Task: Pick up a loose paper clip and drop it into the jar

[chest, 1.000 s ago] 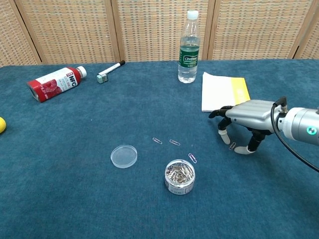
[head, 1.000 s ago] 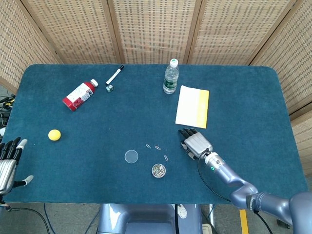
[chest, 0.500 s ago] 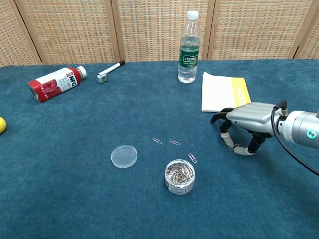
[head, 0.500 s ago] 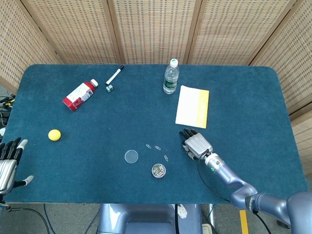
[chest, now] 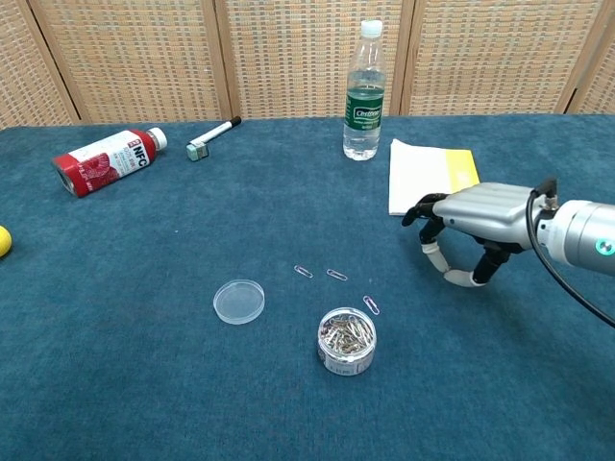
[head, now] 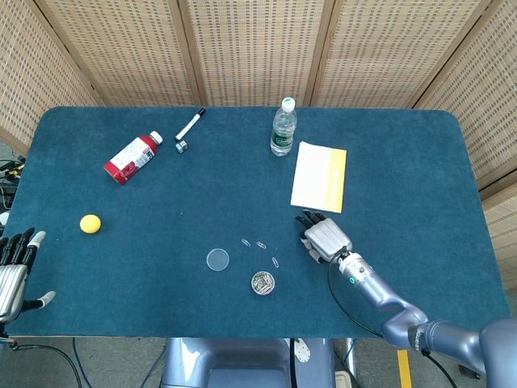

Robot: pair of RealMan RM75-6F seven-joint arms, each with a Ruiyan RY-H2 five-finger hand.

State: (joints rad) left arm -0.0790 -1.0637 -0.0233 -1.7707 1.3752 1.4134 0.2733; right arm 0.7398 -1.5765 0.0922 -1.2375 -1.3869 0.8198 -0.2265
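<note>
The small open jar (chest: 347, 340) (head: 262, 283), full of paper clips, stands near the table's front edge. Its clear lid (chest: 239, 301) (head: 217, 259) lies flat to its left. Three loose paper clips (chest: 336, 275) (head: 261, 244) lie just behind the jar. My right hand (chest: 471, 226) (head: 325, 239) hovers slightly above the cloth, right of the jar and in front of the notepad. Its thumb and a finger are curled together, apparently pinching a small paper clip that is hard to make out. My left hand (head: 12, 271) rests off the table's left front corner, empty, with its fingers apart.
A white and yellow notepad (chest: 430, 176) lies just behind my right hand. A water bottle (chest: 363, 94) stands at the back centre. A marker (chest: 212, 136) and a red bottle (chest: 104, 159) on its side lie at the back left. A yellow ball (head: 90, 224) sits at the left.
My right hand closed its thumb and finger on a clip lying on the cloth, then rose a little off the surface. The left hand has not moved.
</note>
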